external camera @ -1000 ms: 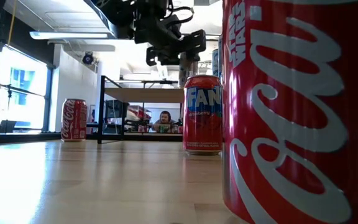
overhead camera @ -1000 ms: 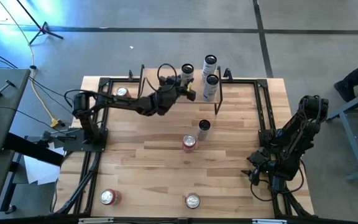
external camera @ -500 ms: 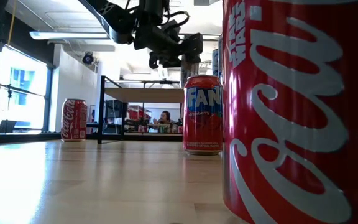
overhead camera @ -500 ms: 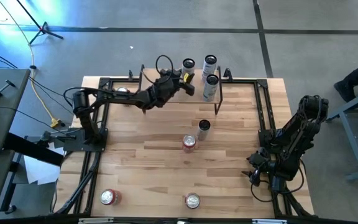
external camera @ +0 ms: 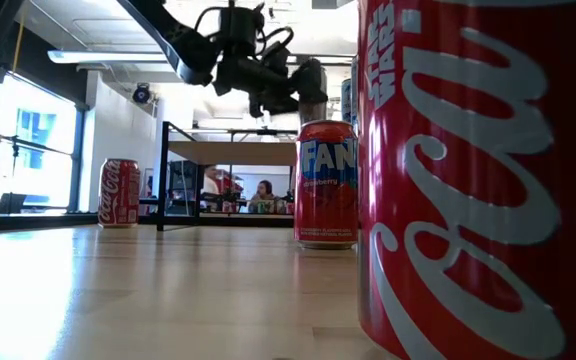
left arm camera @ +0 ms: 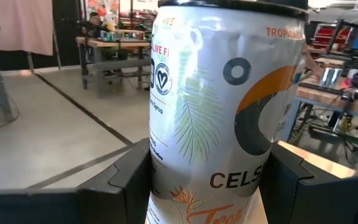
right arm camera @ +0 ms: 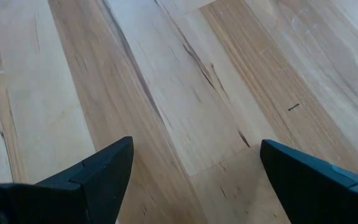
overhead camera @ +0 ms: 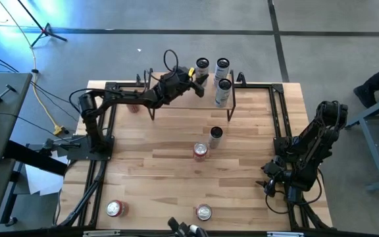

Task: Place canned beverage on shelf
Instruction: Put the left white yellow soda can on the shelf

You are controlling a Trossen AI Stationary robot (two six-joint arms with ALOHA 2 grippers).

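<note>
**Left gripper holds a white can at the shelf**

The left gripper (overhead camera: 193, 74) is clamped on a white Celsius can (left arm camera: 219, 112); in the left wrist view the can stands upright and fills the gap between the two dark fingers (left arm camera: 126, 180), which press against its sides. From above, this gripper sits over the far edge of the table (overhead camera: 170, 178), above the shelf (overhead camera: 170, 97), with the held can (overhead camera: 202, 64) at its tip. In the low view the arm reaches in from the upper left, and the gripper (external camera: 293, 88) carries the can high above the table top.

Just beside the held can, two more white cans (overhead camera: 222, 66) (overhead camera: 224, 91) stand on the right end of the shelf. Nearer the middle of the table stand a black-topped can (overhead camera: 216, 133) and a red Fanta can (overhead camera: 200, 151), close together. Two further red cans (overhead camera: 115, 209) (overhead camera: 204, 212) stand near the front edge, well apart from each other, and another red can (overhead camera: 132, 105) shows partly under the left arm near the shelf's left end.

The right gripper (right arm camera: 191, 180) waits at the table's right side, its fingers spread with only bare wood between them.
</note>
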